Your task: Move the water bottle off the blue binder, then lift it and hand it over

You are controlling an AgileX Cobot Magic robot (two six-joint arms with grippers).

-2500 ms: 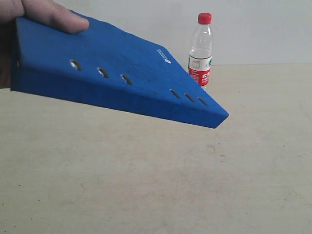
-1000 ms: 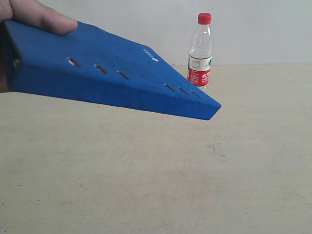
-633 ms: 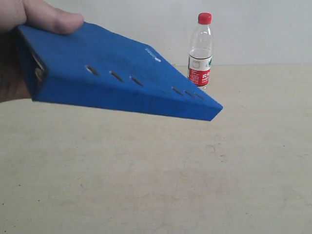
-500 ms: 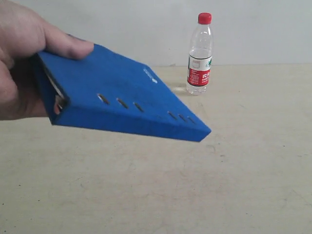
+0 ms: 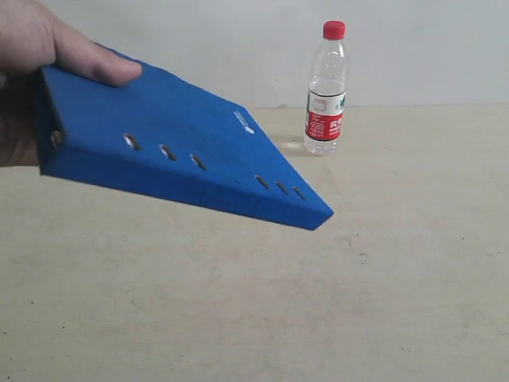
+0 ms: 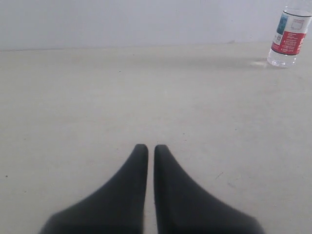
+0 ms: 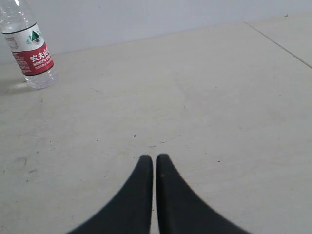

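Note:
The water bottle (image 5: 327,87), clear with a red cap and a red-and-white label, stands upright on the beige table near the back wall. It also shows in the left wrist view (image 6: 288,35) and in the right wrist view (image 7: 30,51), far from both grippers. A human hand (image 5: 36,48) holds the blue binder (image 5: 171,151) tilted in the air, close to the exterior camera, apart from the bottle. My left gripper (image 6: 146,147) is shut and empty over bare table. So is my right gripper (image 7: 154,158). Neither gripper shows in the exterior view.
The beige table (image 5: 318,302) stretches under the binder, bounded at the back by a pale wall (image 5: 429,48). A seam in the table surface (image 7: 280,46) runs at one side in the right wrist view.
The hand has shifted and tilted the binder, bringing its far corner lower and to the left. The bottle and my right gripper have not moved.

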